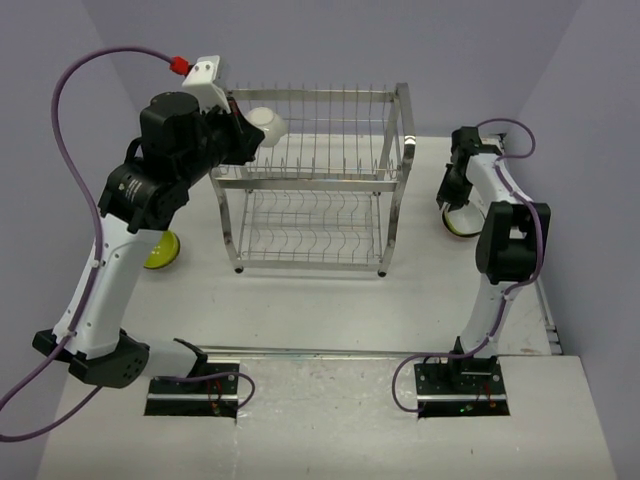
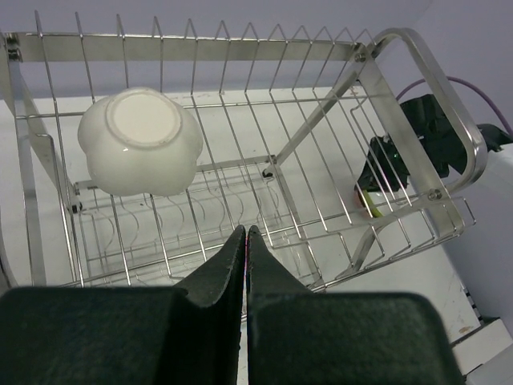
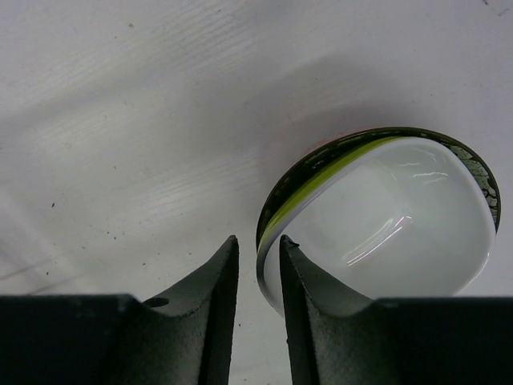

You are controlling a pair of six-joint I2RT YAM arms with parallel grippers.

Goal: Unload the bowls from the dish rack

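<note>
- Bowl count in the top view: one lime bowl [image 1: 162,250] sits on the table [image 1: 330,300] at left of frame, half hidden behind the left arm and out of the rack.
- left gripper [image 2: 245,237]: fingers pressed together, nothing between them. It hangs over the upper tier and points at the wires just below the white bowl [image 2: 140,140], not touching it.
- white bowl: upper left of the left wrist view, tipped on its side among the top-tier dividers with its foot ring facing the camera. It is the only bowl I can see in the dish rack [image 1: 310,182]; the lower tier looks bare.
- Handling guess: glazed, stiff and glossy, so slippery under hard pads. Probably light, but it would chip if it knocked the wires or dropped. The best hold is likely the rim, one finger inside and one outside. The foot ring is too shallow to pinch. The jaws must spread first.
- dish rack: centre of the top view, chrome wire, two tiers.
- right gripper [image 3: 258,245]: low over the table at right of frame, fingers parted only a little and astride the rim of a white-lined bowl [image 3: 393,216].
- Pale table shows between one finger and the rim, so the hold looks loose rather than pinching.
- white-lined bowl: resting on the table with dark and lime bands at its lip. Whether it is one bowl or a nested pair, I cannot tell.
</note>
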